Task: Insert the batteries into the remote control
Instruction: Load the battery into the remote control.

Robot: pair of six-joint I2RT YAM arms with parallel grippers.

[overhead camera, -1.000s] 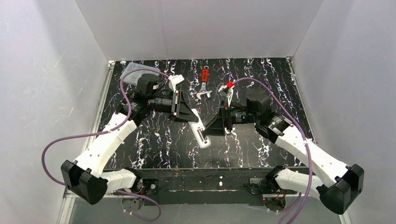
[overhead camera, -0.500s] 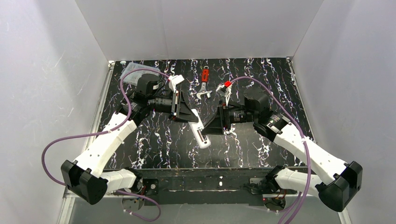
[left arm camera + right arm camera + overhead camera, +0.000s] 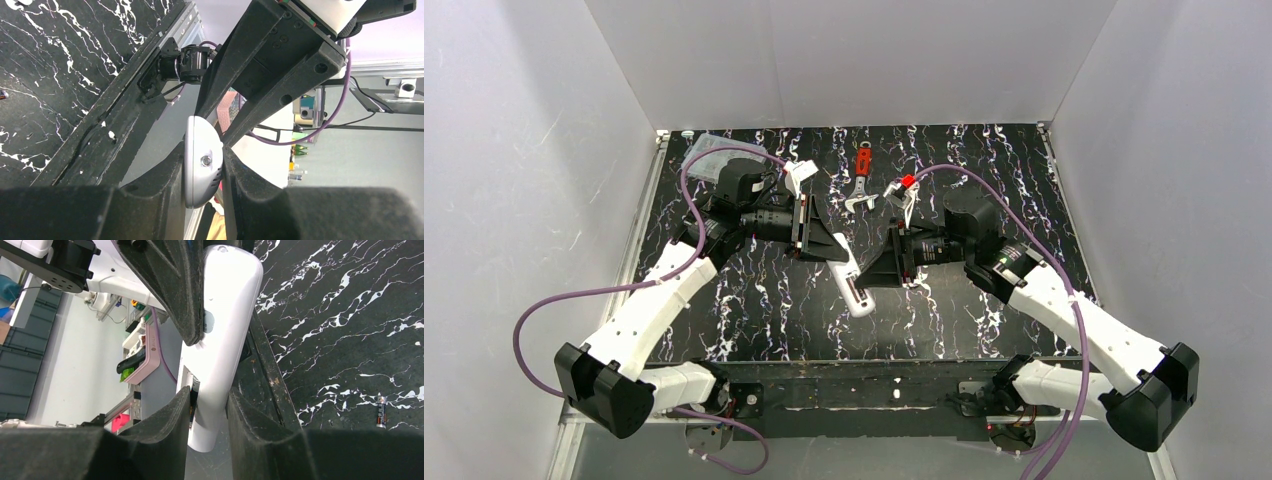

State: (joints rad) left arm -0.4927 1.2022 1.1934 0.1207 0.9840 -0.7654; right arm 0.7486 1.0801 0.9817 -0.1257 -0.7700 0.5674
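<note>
Remote control point(image 3: 854, 290) clamped in left claw point(image 3: 202, 155); right claw point(image 3: 210, 395) narrow astride its other end, grip uncertain. Likely step: steadying it. Next: firm hold, then battery point(image 3: 381, 410) off desk point(image 3: 754, 300).

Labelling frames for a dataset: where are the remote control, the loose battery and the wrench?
remote control point(image 3: 227, 305): right wrist view, white body.
battery point(image 3: 381, 411): right wrist view, middle of barrel.
wrench point(image 3: 863, 162): top external view, red handle.

remote control point(image 3: 227, 305) recess mostly hidden behind right gripper point(image 3: 210, 394), 1 battery point(image 3: 381, 416) tiny, label unreadable
</note>
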